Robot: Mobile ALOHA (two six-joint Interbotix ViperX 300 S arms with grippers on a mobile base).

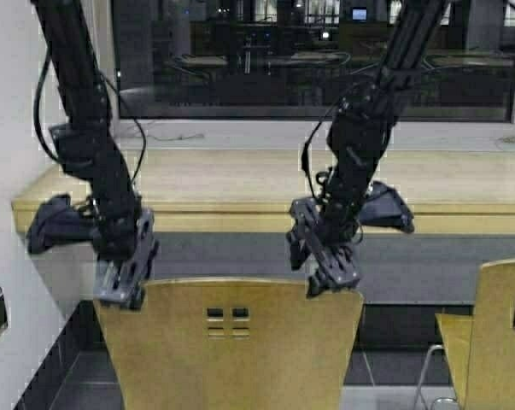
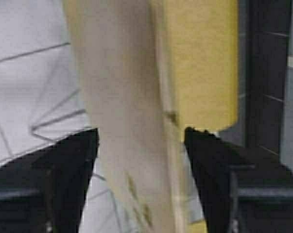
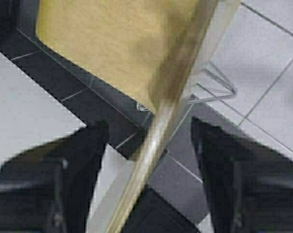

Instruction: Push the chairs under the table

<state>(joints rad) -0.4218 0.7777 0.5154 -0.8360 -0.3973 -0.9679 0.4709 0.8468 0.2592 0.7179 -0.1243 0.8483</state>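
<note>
A mustard-yellow chair (image 1: 231,342) with small square cut-outs in its backrest stands in front of the long pale wooden table (image 1: 240,184). My left gripper (image 1: 120,286) sits at the backrest's top left corner, my right gripper (image 1: 330,278) at its top right corner. In the left wrist view the backrest (image 2: 131,111) runs between the open fingers (image 2: 68,170) of the left gripper (image 2: 139,145). In the right wrist view the backrest's top edge (image 3: 165,121) passes between the open fingers (image 3: 224,165) of the right gripper (image 3: 148,145). A second chair (image 1: 492,333) stands at the right edge.
A white wall (image 1: 5,128) closes the left side, next to the table's end. A dark window (image 1: 308,51) runs behind the table. The floor (image 3: 272,73) has grey and dark tiles, and chrome chair legs (image 3: 216,87) show below the seat.
</note>
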